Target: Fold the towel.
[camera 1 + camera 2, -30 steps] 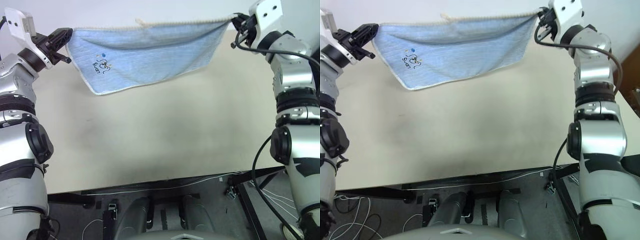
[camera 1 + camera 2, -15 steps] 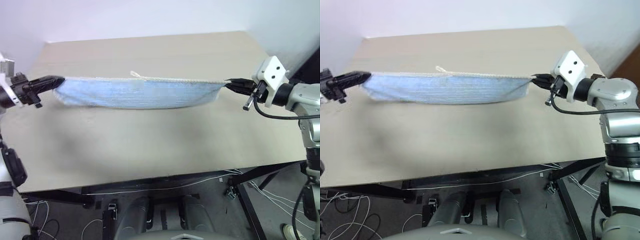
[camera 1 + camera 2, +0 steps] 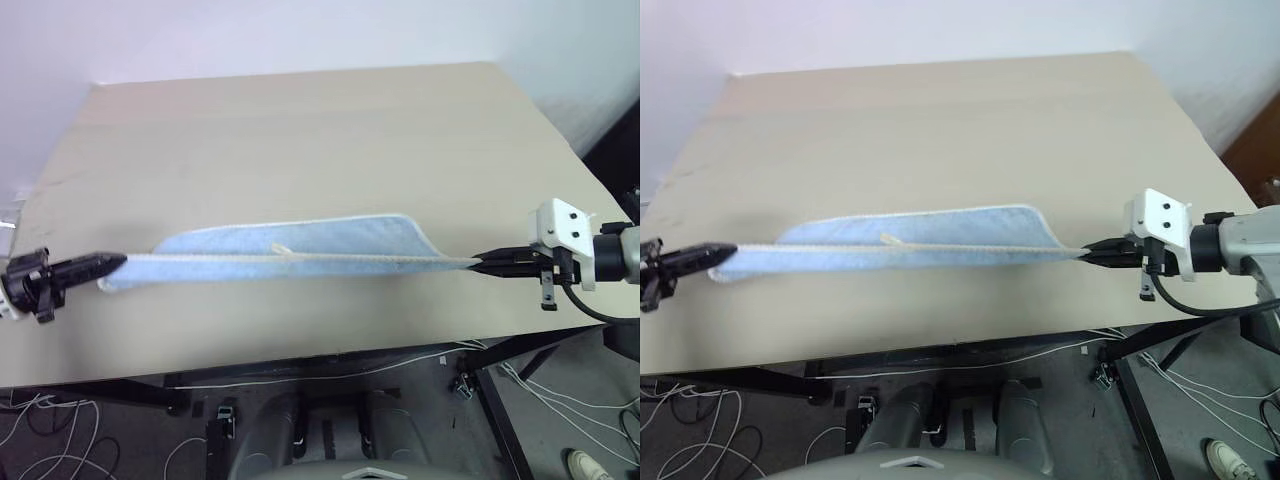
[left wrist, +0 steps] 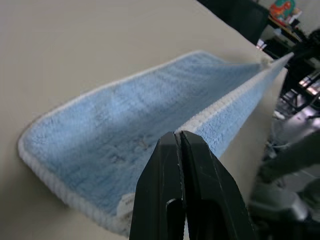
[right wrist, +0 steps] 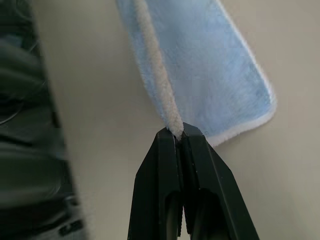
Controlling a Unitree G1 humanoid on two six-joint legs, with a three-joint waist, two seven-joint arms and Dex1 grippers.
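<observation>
The light blue towel (image 3: 300, 240) with whitish edging is stretched taut across the near part of the beige table (image 3: 300, 130). Its far part lies on the tabletop while the near edge is held up between the grippers. A small white loop tag (image 3: 283, 250) sticks up from the middle of the held edge. My left gripper (image 3: 112, 263) is shut on the towel's left corner, seen close in the left wrist view (image 4: 179, 137). My right gripper (image 3: 482, 263) is shut on the right corner, with the edging (image 5: 160, 80) running out from its tips (image 5: 178, 134).
The table's near edge (image 3: 300, 352) lies just below the towel, with cables (image 3: 60, 440) and a black frame on the floor beneath. A wide stretch of tabletop lies beyond the towel. A white wall (image 3: 200, 35) stands behind the table.
Both grippers have come down and back toward the table's near edge with the towel. It hung high in the air before; its far part now rests on the tabletop.
</observation>
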